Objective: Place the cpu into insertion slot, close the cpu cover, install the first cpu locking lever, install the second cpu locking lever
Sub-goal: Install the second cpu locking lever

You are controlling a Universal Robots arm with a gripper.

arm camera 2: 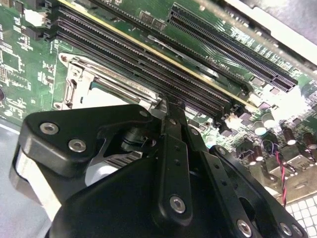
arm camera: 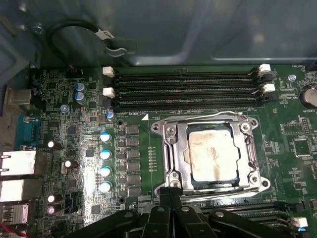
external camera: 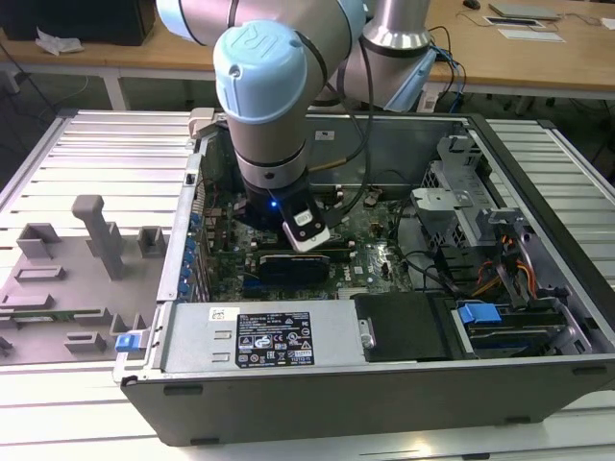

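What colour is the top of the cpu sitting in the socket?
Silvery-grey with a pale tan tinge; the cpu shows best in the first wrist view.

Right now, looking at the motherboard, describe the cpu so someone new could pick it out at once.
On the green motherboard, below the long black memory slots, sits a square silvery metal socket frame. The cpu is the flat square chip with a dull, smudged metal top lying in that frame's window, unlike the long narrow slots around it.

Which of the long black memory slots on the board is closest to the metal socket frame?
The lowest of the four black slots above the socket frame in the first wrist view; the other three lie farther up, toward the case wall.
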